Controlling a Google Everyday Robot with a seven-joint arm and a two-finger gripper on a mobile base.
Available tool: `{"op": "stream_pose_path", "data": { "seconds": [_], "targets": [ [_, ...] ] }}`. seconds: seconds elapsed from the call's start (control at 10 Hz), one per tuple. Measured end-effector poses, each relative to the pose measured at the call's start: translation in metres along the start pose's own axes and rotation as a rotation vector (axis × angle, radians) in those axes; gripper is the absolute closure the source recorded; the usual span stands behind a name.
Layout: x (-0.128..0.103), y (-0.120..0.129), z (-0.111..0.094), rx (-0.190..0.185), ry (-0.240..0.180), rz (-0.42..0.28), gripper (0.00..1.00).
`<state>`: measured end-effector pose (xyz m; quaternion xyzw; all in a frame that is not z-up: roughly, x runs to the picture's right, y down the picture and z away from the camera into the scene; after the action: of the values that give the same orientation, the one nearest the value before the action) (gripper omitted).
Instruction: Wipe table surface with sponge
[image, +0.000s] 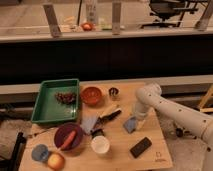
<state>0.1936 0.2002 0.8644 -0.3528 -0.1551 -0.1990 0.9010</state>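
The light tan table surface (119, 158) fills the lower middle of the camera view. The sponge (130, 124), a small pale blue-grey block, lies on it right of centre. My white arm reaches in from the right and bends down over the table. My gripper (136, 118) sits just right of and behind the sponge, shut and pushing it along the wood.
A flat black block (140, 147) lies near the front right. A white cup (100, 144), grey-blue cloth (89, 123) and black-handled brush (111, 114) are just left of the sponge. Green tray (40, 106), orange bowl (91, 95), dark red bowl (62, 134) stand further left.
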Motion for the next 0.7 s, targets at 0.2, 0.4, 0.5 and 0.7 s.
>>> {"op": "stream_pose_path", "data": {
  "seconds": [0.2,0.4,0.5,0.7],
  "targets": [
    [0.0145,0.0096,-0.0011,-0.01,0.003,0.02,1.0],
    [0.0146,0.0101,-0.0027,-0.014,0.004,0.02,1.0],
    [0.0151,0.0105,-0.0026,-0.015,0.005,0.021,1.0],
    [0.0211,0.008,-0.0031,-0.011,0.01,0.034,1.0]
  ]
}}
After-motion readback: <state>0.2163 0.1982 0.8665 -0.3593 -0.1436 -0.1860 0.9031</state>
